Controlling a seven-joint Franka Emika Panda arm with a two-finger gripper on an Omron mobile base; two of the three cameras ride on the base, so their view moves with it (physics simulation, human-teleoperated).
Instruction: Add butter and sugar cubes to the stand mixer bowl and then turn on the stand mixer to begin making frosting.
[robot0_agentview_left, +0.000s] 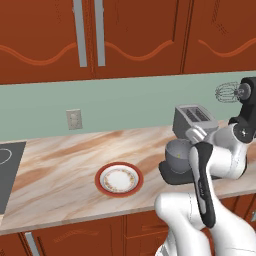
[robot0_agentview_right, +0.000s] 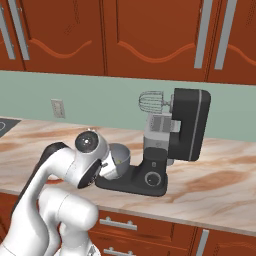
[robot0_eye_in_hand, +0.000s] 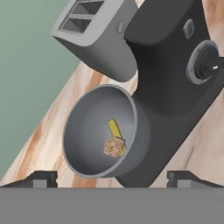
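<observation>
In the hand view the grey stand mixer bowl (robot0_eye_in_hand: 83, 131) lies just beyond my gripper (robot0_eye_in_hand: 113, 179), which is open with nothing between its two dark fingertips (robot0_eye_in_hand: 41, 178). Inside the bowl lie the pale-yellow butter (robot0_eye_in_hand: 114, 128) and a tan sugar cube (robot0_eye_in_hand: 113, 148), touching each other. The bowl sits on the flat base of the black stand mixer (robot0_eye_in_hand: 175, 65), whose round dial (robot0_eye_in_hand: 203, 65) is at the right. From the base views the bowl (robot0_agentview_left: 177, 152) (robot0_agentview_right: 120, 156) rests on the mixer (robot0_agentview_right: 186, 125), whose head is tilted up with the wire whisk (robot0_agentview_right: 151, 102) raised.
A grey toaster (robot0_agentview_left: 195, 119) (robot0_eye_in_hand: 96, 35) stands right behind the bowl. A red-rimmed white plate (robot0_agentview_left: 119, 179) sits on the marble counter (robot0_agentview_left: 60, 165) to the left. A stovetop (robot0_agentview_left: 7, 170) is at the far left edge. Cabinets hang above.
</observation>
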